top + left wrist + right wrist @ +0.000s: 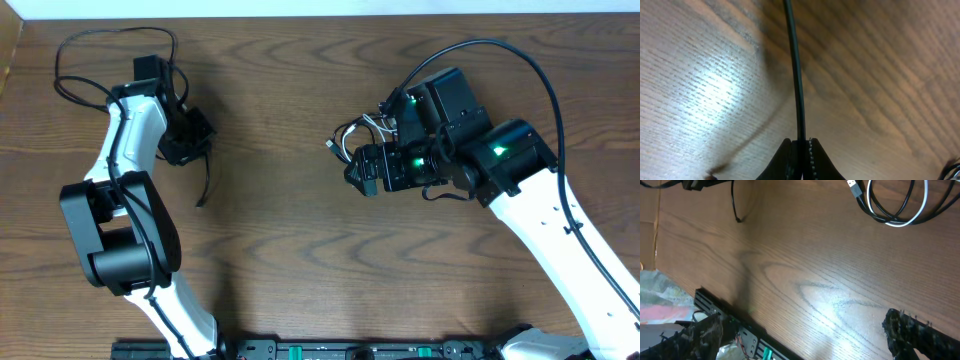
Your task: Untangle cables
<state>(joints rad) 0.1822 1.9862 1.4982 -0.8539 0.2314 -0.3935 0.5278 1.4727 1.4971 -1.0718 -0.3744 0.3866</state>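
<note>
Black cable (797, 90) | pinched in left tool (801, 146) | coil (896, 223) ahead of right tool (802, 332)

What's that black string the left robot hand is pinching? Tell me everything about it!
It is a thin, smooth black cord, round and rubbery-looking. The left gripper is shut on it, pinching it between its fingertips. From there it runs nearly straight, with a gentle bend, over the wooden table. From overhead, a short loose tail trails past the gripper and ends in a small tip. It lies well apart from the black-and-white coil.
</note>
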